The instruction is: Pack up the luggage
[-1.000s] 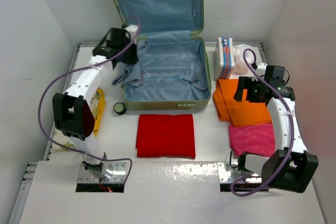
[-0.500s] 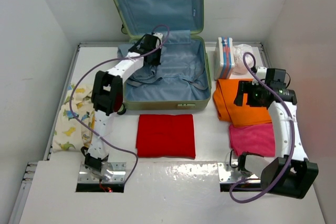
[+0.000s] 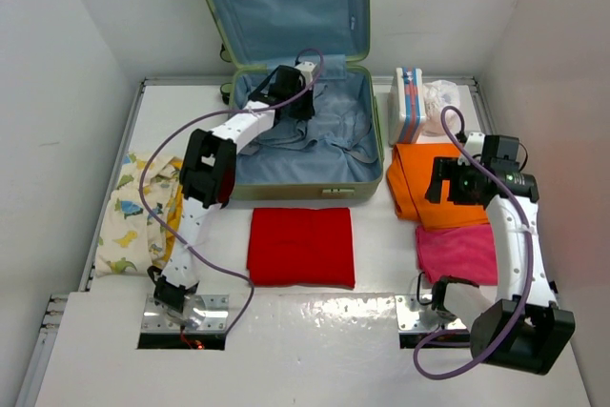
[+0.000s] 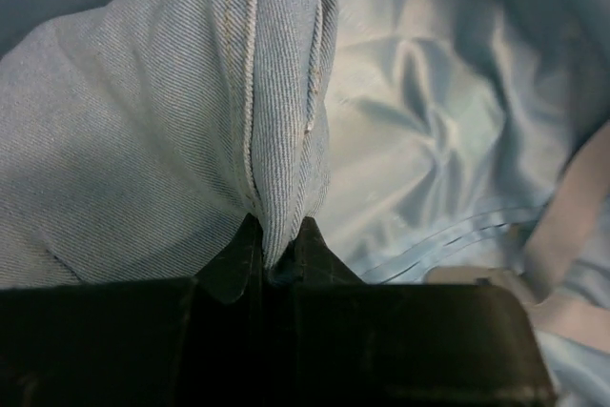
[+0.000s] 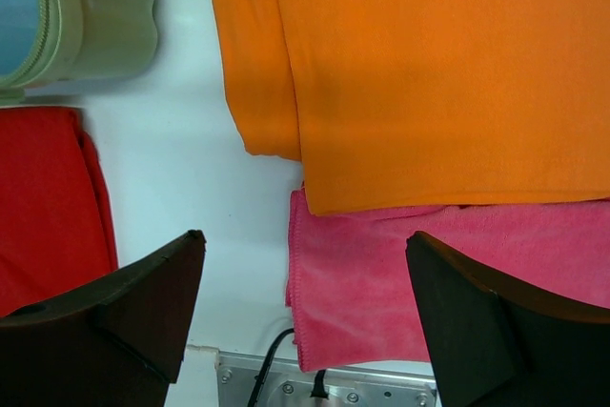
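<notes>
From above, the light-green luggage (image 3: 286, 190) lies open at the far middle of the table (image 3: 381, 235), its lid upright. The left gripper (image 3: 301, 107) is inside its lower half, and the right gripper (image 3: 450, 181) hangs above an orange cloth (image 3: 419, 199). The left wrist view shows the jaws pinched tight on a fold of pale denim (image 4: 143, 140) over the blue lining (image 4: 429, 140). The right wrist view shows the fingers spread wide and empty above the orange cloth and a pink towel (image 5: 381, 293), with a red cloth (image 5: 38, 197) to one side.

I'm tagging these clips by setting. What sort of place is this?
Likely a lab test cell: plain white walls box in the table, robot arms are bolted to metal plates, and the luggage sits among folded cloths.
</notes>
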You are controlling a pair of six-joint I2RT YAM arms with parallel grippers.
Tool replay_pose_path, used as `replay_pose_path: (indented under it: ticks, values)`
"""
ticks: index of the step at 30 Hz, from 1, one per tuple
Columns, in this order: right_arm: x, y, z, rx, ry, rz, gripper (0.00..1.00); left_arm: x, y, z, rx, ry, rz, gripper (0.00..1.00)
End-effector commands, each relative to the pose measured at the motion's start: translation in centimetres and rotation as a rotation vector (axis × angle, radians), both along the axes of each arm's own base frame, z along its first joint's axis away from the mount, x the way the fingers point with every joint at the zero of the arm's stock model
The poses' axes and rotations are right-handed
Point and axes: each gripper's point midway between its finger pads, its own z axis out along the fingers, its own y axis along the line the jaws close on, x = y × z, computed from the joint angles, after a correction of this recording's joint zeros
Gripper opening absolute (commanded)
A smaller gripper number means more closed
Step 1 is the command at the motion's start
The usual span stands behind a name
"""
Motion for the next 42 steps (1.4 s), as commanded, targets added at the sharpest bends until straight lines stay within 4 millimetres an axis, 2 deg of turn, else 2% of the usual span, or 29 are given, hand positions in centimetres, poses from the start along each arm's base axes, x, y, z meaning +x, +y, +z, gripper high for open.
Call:
replay_pose_path:
  ticks: [1,2,5,6,7,8,9,11,12,13,15,16,17,19,20,23,24,25,27,28,30,31,33,34,36,37,39,40,42]
  values:
    - [0.0,-0.4,0.2,-0.010,-0.020,-0.017,0.85,1.7,-2.5,5.1,-0.143,-0.132,-0.028,0.02]
    - [0.0,-0.4,0.2,-0.010,-0.016,-0.016,0.85,2.2,-1.8,4.4,-0.119,-0.134,0.014,0.14]
    - [0.1,-0.4,0.3,-0.012,-0.014,-0.011,0.85,3.1,-1.0,3.5,-0.111,-0.134,0.060,0.38]
    - [0.1,-0.4,0.3,-0.010,-0.009,-0.011,0.85,3.2,-0.5,3.2,-0.095,-0.129,0.082,0.54]
    - [0.2,-0.4,0.5,-0.011,-0.015,-0.014,0.85,3.2,-0.5,3.2,-0.095,-0.129,0.082,0.58]
    - [0.1,-0.4,0.3,-0.008,-0.008,-0.011,0.85,3.6,0.5,2.9,-0.073,-0.131,0.100,0.61]
    - [0.2,-0.4,0.3,-0.006,-0.008,-0.011,0.85,3.8,1.1,2.9,-0.072,-0.131,0.110,0.69]
    - [0.4,-0.3,0.4,-0.003,-0.014,-0.012,0.87,4.2,1.8,2.9,-0.071,-0.132,0.122,0.76]
    - [0.6,-0.2,0.4,0.004,-0.017,-0.012,0.87,4.3,2.2,3.7,-0.085,-0.137,0.114,0.79]
    - [0.7,-0.2,0.6,0.007,-0.021,-0.015,0.87,3.8,1.5,5.4,-0.117,-0.150,0.071,0.85]
    - [1.1,0.0,0.9,0.017,-0.037,-0.005,0.87,3.5,2.3,7.9,-0.163,-0.164,0.044,0.89]
    - [1.4,0.1,1.2,0.026,-0.049,-0.001,0.87,2.6,1.6,9.5,-0.194,-0.170,-0.011,0.89]
    - [1.5,0.1,1.4,0.023,-0.057,-0.002,0.87,2.0,2.3,13.6,-0.234,-0.215,-0.015,0.89]
    - [2.2,-0.1,2.0,0.016,-0.092,-0.006,0.87,0.5,3.1,17.1,-0.266,-0.246,-0.033,0.89]
    - [2.5,-0.2,2.3,0.008,-0.110,-0.007,0.87,-1.0,4.3,22.0,-0.284,-0.313,-0.029,0.89]
    - [3.2,0.2,3.1,0.004,-0.148,0.019,0.87,-3.2,9.1,25.1,-0.216,-0.338,0.092,0.83]
    - [3.5,0.5,3.3,0.002,-0.154,0.031,0.87,-4.9,13.3,26.1,-0.164,-0.324,0.219,0.78]
    - [3.7,0.6,3.5,0.000,-0.159,0.041,0.87,-6.1,15.5,26.0,-0.136,-0.300,0.276,0.78]
    - [3.8,1.2,3.3,0.008,-0.151,0.066,0.87,-8.6,19.3,24.8,-0.076,-0.226,0.328,0.77]
    - [3.9,1.4,3.2,0.008,-0.147,0.075,0.87,-11.3,23.2,22.7,0.008,-0.141,0.378,0.78]
    - [4.0,2.4,3.0,0.016,-0.141,0.112,0.87,-14.2,26.4,19.9,0.095,-0.038,0.371,0.81]
    - [4.0,2.6,2.9,0.018,-0.135,0.120,0.87,-17.0,29.4,17.0,0.183,0.063,0.372,0.82]
    - [4.1,3.6,2.6,0.014,-0.124,0.156,0.87,-19.6,31.8,14.3,0.243,0.154,0.367,0.84]
    - [4.2,4.1,2.7,0.015,-0.128,0.175,0.87,-21.7,33.9,11.8,0.278,0.238,0.376,0.86]
    - [4.5,4.5,2.2,0.012,-0.110,0.189,0.87,-24.0,34.3,9.5,0.260,0.324,0.341,0.87]
    - [4.8,4.9,1.9,0.015,-0.099,0.201,0.87,-25.2,34.8,7.6,0.268,0.377,0.336,0.88]
    - [4.9,5.4,1.9,0.015,-0.099,0.210,0.87,-26.8,34.7,5.7,0.289,0.435,0.310,0.90]
    - [5.2,5.5,2.0,0.014,-0.100,0.214,0.87,-28.0,34.8,3.8,0.300,0.487,0.322,0.90]
    - [5.3,5.6,2.0,0.016,-0.097,0.212,0.87,-29.1,35.8,2.3,0.351,0.532,0.365,0.92]
